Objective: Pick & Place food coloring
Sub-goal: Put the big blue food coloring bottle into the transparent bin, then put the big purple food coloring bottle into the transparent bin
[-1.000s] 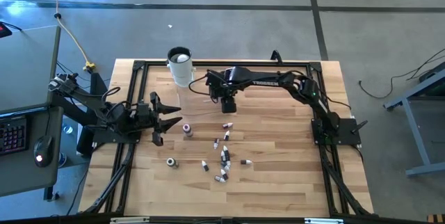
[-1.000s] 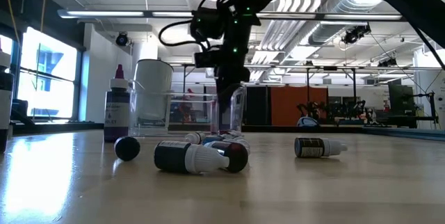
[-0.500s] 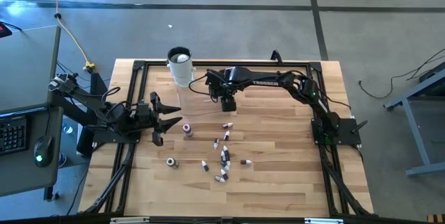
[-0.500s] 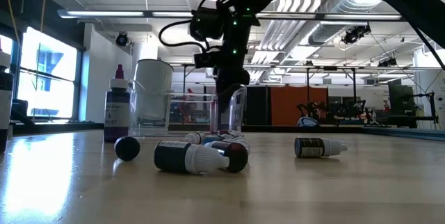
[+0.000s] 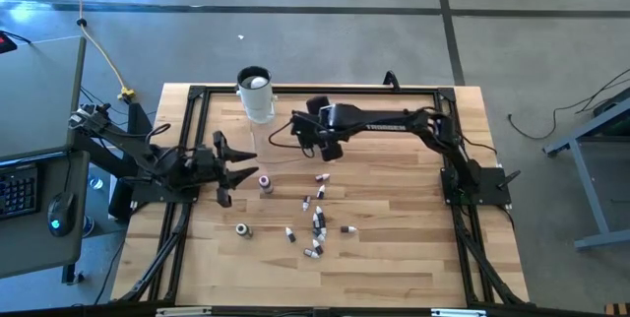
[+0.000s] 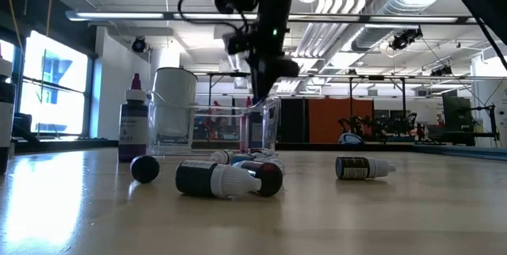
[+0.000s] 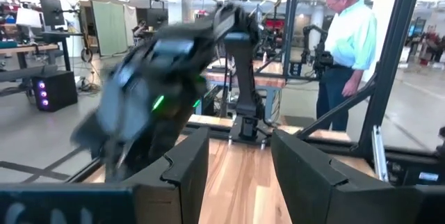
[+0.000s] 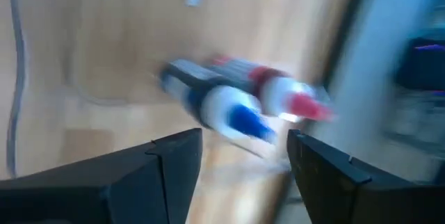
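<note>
- Right claw [image 5: 322, 150] has lifted off the clear tray [image 6: 212, 124] and swung up; a second ago it sat low inside the tray, now in the low view it hangs above the tray rim.
- Its fingers [image 8: 167, 175] stand wide with nothing between them, wider than a second ago. I read that as a release just done: one bottle dropped, claw backing out.
- Right wrist view shows two bottles [image 8: 236, 99] lying side by side below the claw, one with a blue tip and one with red. Blurred, so I can't swear they lie in the tray, but that's my guess.
- The loose food coloring [image 5: 317, 221] hasn't moved: a scatter at about 6 o'clock from the right claw, mid surface [image 5: 394, 248], plus one stray bottle [image 5: 241, 228] out at 8 o'clock.
- One upright purple bottle [image 5: 265, 182] stands at 3 o'clock of the left claw [image 5: 239, 171], just beside it.
- Left claw is unchanged at the 9 o'clock side of the surface, partly spread, empty.
- White cup [image 5: 255, 93] sits at 11 o'clock of the tray, untouched.
- Person in a light shirt [image 7: 348, 40] stands beyond the surface, not involved.
- Task-wise: roughly a dozen bottles still out, so early on. Next pick is probably the nearest bottle of the cluster [image 5: 321, 176].
</note>
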Controlling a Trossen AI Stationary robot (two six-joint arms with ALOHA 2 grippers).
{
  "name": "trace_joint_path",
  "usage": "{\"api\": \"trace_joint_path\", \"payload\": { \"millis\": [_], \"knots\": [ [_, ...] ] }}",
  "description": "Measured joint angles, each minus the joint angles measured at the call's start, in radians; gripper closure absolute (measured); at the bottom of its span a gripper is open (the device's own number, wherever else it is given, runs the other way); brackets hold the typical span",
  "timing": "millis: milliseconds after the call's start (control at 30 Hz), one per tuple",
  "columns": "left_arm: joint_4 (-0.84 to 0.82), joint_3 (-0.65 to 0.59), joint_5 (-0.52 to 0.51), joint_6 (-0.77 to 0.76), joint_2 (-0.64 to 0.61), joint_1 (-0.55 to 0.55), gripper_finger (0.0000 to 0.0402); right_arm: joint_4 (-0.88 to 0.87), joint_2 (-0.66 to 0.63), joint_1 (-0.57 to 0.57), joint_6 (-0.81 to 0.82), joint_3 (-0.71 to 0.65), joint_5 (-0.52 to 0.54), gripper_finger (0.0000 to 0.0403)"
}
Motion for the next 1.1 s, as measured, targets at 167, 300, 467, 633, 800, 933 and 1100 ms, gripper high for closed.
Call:
{"api": "trace_joint_path", "payload": {
  "millis": [167, 300, 467, 633, 800, 933, 1100],
  "knots": [
    [-0.04, 0.0, -0.001, 0.0, 0.0, 0.0, 0.0247, -0.011, -0.095, 0.08, -0.084, 0.0, 0.285, 0.02],
    [-0.007, 0.0, -0.002, 0.0, 0.0, 0.0, 0.0247, -0.024, -0.212, 0.134, -0.067, 0.0, 0.414, 0.02],
    [-0.11, 0.142, -0.012, 0.003, 0.038, 0.0, 0.0247, -0.138, -0.418, 0.128, 0.278, -0.005, 0.085, 0.0206],
    [-0.62, 0.498, -0.111, 0.0, 0.188, 0.0, 0.0247, -0.066, -0.668, 0.025, 0.48, -0.237, -0.515, 0.0214],
    [-1.179, 0.776, -0.174, -0.322, 0.385, 0.0, 0.0247, 0.365, -0.914, 0.02, 0.519, -0.721, -0.58, 0.0212],
    [-1.481, 0.855, -0.105, -0.68, 0.48, 0.0, 0.0247, 0.748, -1.027, 0.042, 0.593, -1.054, -0.583, 0.0214],
    [-1.645, 0.806, 0.071, -1.057, 0.58, 0.014, 0.0247, 1.119, -1.07, 0.063, 0.592, -1.299, -0.601, 0.0213]
  ]
}}
